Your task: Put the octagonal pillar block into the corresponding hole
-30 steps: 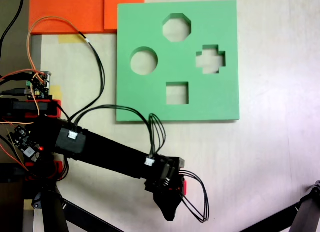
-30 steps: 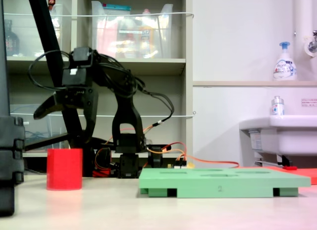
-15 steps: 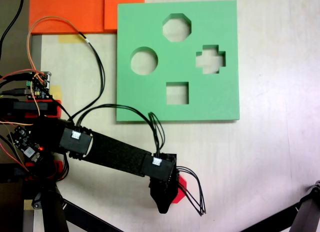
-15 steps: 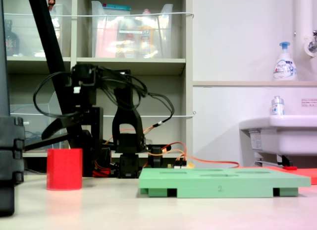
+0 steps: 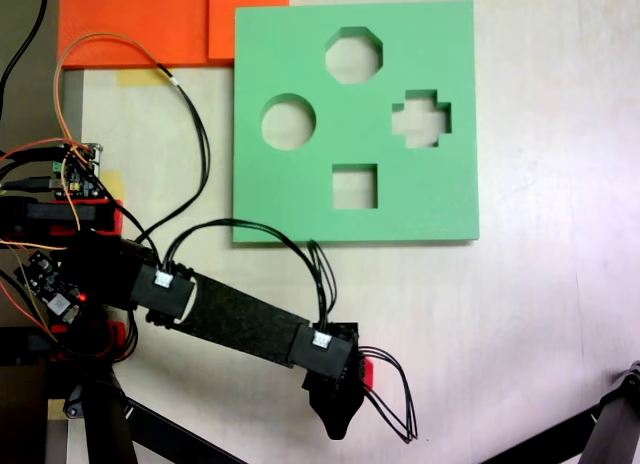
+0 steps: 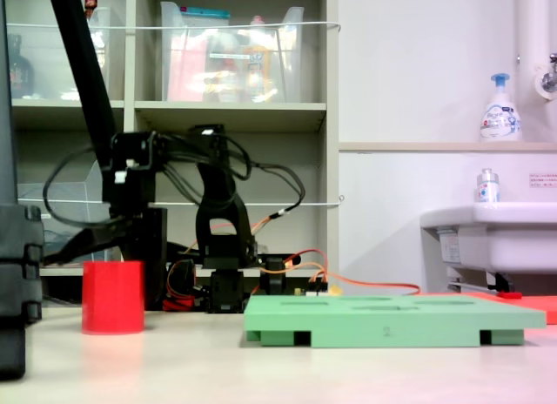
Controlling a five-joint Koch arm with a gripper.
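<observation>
In the first exterior view only a sliver of the red octagonal pillar block point(image 5: 366, 372) shows beside the black gripper point(image 5: 338, 402), which hangs over it near the table's bottom edge. The second exterior view shows the block point(image 6: 113, 297) upright on the table, left of the green board point(image 6: 392, 320). There the gripper point(image 6: 106, 245) sits low, just above and behind the block, with one finger point(image 6: 74, 244) splayed out to the left, so it reads as open. The eight-sided hole point(image 5: 353, 55) lies at the far side of the green board point(image 5: 450, 199), empty.
The board also has a round cutout point(image 5: 288, 122), a cross cutout point(image 5: 421, 118) and a square cutout point(image 5: 354, 186). Orange foam sheets point(image 5: 140, 24) lie at the top left. Circuit boards and wires point(image 5: 75, 169) crowd the left edge. A tripod leg point(image 5: 610, 429) sits bottom right.
The arm has lowered and the gripper has come down from well above the red block to just over its top. The block and the board have not moved.
</observation>
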